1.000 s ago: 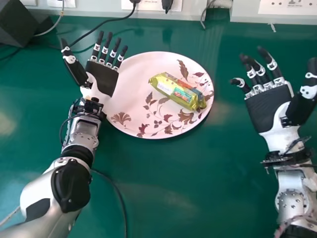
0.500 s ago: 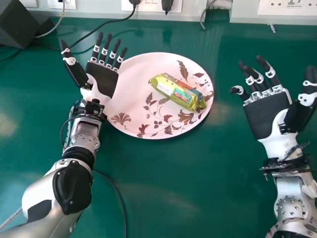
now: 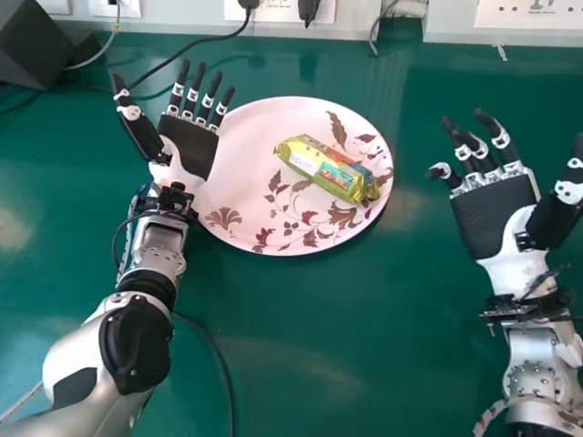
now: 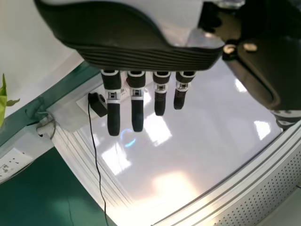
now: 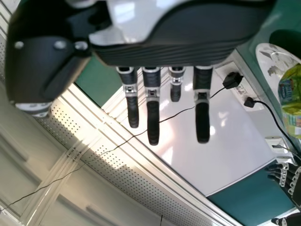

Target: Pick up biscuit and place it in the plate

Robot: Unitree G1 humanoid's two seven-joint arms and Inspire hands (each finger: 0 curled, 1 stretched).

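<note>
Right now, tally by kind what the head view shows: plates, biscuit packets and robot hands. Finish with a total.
Plate: 1
Biscuit packet: 1, lying on the plate
Robot hands: 2, the left hand and the right hand, both open
Total: 4

We are seeing bright light. Soft shiny spots are glowing on the green table, left and right of the plate. A thin dark shadow is hugging its near-right edge. Our wrist views are catching strong glare on a white board well apart from it.
</note>
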